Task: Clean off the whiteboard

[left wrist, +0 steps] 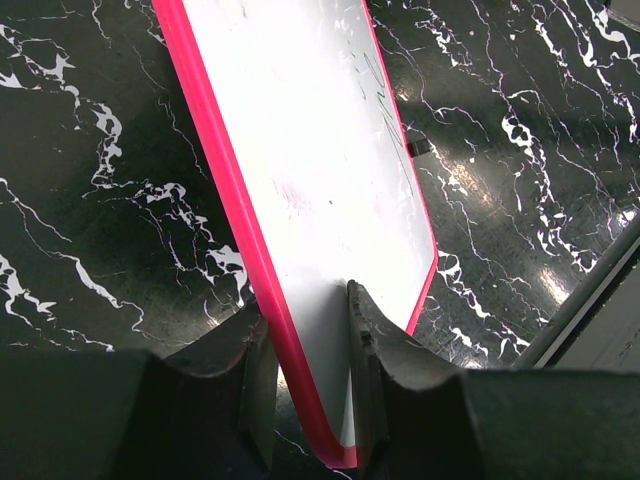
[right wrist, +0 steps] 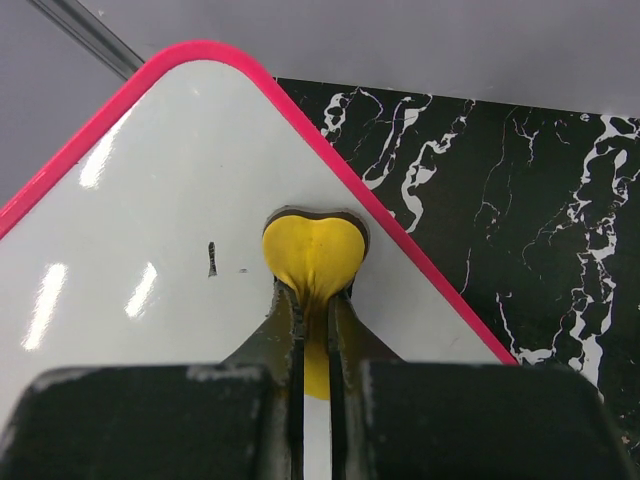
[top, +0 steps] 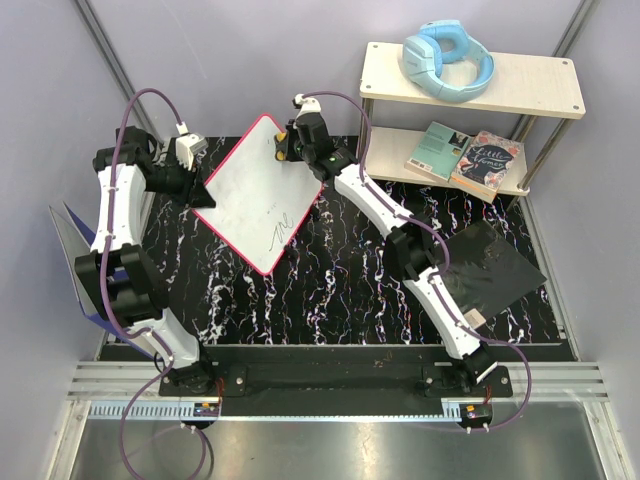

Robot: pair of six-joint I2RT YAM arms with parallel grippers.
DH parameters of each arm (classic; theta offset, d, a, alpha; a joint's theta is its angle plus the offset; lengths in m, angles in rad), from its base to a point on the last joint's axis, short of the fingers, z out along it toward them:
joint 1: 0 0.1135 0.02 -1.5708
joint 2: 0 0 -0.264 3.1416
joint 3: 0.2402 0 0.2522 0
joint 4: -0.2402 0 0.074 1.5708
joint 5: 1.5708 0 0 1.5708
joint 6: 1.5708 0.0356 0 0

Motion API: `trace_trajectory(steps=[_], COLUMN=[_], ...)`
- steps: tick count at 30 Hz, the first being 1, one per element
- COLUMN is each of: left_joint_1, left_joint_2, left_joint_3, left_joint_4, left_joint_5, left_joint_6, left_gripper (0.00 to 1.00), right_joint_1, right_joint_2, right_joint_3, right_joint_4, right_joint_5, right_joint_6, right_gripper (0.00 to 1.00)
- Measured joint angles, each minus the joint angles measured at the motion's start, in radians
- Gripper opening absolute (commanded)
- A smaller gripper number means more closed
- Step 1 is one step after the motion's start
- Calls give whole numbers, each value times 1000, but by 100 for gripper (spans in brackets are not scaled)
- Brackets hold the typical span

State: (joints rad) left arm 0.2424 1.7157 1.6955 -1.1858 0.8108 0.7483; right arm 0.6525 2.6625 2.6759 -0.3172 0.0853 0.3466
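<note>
The whiteboard (top: pixel 255 190), white with a red-pink rim, is tilted up off the black marbled table (top: pixel 340 290). A dark scribble (top: pixel 283 228) sits near its lower corner. My left gripper (top: pixel 198 190) is shut on the board's left corner; in the left wrist view its fingers (left wrist: pixel 375 340) straddle the rim of the whiteboard (left wrist: pixel 310 150). My right gripper (top: pixel 286 142) is shut on a yellow eraser (right wrist: pixel 312 248) and presses it on the whiteboard (right wrist: pixel 150 220) near the top corner. A small dark mark (right wrist: pixel 212 258) lies left of the eraser.
A white two-tier shelf (top: pixel 470 85) stands at the back right, with blue headphones (top: pixel 448 58) on top and two books (top: pixel 465 158) below. A black flat pad (top: pixel 490 265) lies at the right. A blue-grey folder (top: pixel 75 250) leans at the left edge.
</note>
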Motion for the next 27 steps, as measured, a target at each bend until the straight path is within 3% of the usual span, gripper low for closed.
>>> trace_trajectory(steps=[15, 27], left_joint_1=[-5, -6], left_joint_2=[-10, -15], left_joint_3=[-2, -2], left_joint_4=[-13, -28], left_joint_5=[-2, -16], left_joint_6=[0, -16], left_gripper=[0, 0], right_joint_1=[4, 78], right_joint_2=[0, -29], right_joint_3=[10, -10], right_joint_4=[2, -25], right_joint_5=[-43, 47], right_joint_6=[-101, -275], right_gripper=[0, 0])
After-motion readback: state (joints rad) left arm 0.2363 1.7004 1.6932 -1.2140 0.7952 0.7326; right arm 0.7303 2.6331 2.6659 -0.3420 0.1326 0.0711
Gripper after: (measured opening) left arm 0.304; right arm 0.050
